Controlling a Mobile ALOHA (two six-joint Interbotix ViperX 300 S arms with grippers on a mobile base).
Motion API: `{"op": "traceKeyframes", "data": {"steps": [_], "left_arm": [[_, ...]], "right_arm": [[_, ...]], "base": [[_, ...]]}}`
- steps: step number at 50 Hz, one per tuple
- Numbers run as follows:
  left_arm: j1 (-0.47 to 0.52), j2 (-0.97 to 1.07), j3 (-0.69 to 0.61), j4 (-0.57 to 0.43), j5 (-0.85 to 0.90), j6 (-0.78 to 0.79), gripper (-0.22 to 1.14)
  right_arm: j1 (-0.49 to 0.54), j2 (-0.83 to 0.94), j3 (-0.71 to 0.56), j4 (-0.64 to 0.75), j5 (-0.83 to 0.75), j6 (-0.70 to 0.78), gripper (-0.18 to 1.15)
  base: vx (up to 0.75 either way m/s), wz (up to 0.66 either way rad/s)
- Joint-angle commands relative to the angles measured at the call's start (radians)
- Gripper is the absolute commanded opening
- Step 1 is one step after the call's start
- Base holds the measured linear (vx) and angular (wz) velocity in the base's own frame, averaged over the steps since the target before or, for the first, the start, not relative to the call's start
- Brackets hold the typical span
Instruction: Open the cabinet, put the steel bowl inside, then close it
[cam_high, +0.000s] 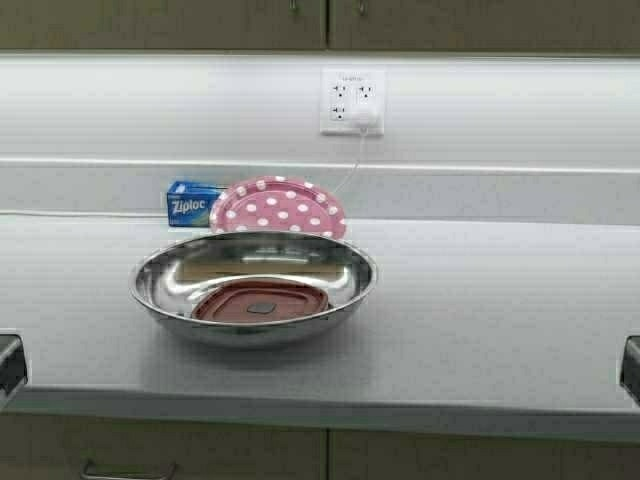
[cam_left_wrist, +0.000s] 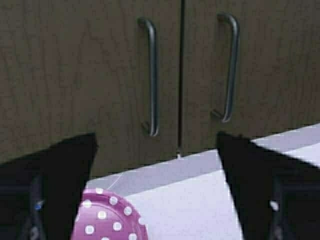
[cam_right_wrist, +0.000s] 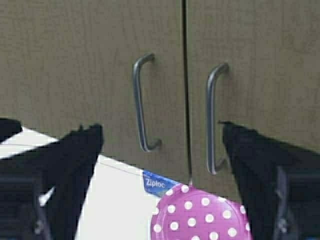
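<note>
Both doors of the tan-brown wood-grain cabinet (cam_high: 320, 22) are shut at twelve o'clock above the wide shiny steel bowl (cam_high: 253, 287). The right gripper (cam_right_wrist: 162, 165) and left gripper (cam_left_wrist: 156, 165) both gape wide, empty; hook one curved metal handle (cam_right_wrist: 214, 117) squarely and pull outward.

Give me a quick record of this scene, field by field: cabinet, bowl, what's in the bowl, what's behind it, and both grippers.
cabinet: wall unit, both doors shut, handles untouched
steel bowl: upright on the counter, centre front
in bowl: a red-brown lid lying flat
behind bowl: pink dotted plate propped upright, blue Ziploc box to its left
wall: outlet with a white plug and cord
left gripper: open, empty, facing the cabinet doors
right gripper: open, empty, facing the cabinet doors
task stage: not yet begun
</note>
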Motion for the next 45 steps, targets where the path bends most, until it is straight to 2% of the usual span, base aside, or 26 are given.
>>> {"op": "traceKeyframes", "data": {"steps": [1,10,16,23,32,45], "left_arm": [[-0.054,0.101,-0.078,-0.107,-0.12,0.077,1.02],[-0.061,0.225,-0.153,-0.181,-0.21,0.091,1.01],[-0.061,0.29,-0.212,-0.206,-0.245,0.095,1.01],[-0.063,0.354,-0.285,-0.242,-0.267,0.098,1.01],[-0.061,0.413,-0.348,-0.313,-0.273,0.115,1.01],[-0.063,0.443,-0.362,-0.321,-0.285,0.141,1.01]], "right_arm": [[0.071,0.106,-0.115,0.235,-0.097,-0.167,1.02],[0.123,0.23,-0.236,0.592,-0.221,-0.543,1.02],[0.13,0.284,-0.302,0.779,-0.299,-0.698,1.02],[0.13,0.339,-0.367,0.799,-0.308,-0.792,1.02],[0.127,0.387,-0.41,0.827,-0.37,-0.798,1.02],[0.124,0.422,-0.431,0.853,-0.383,-0.801,1.02]], "base": [[0.02,-0.01],[0.01,-0.01],[0.0,0.0],[0.01,0.0],[0.01,0.0],[0.01,-0.01]]}}
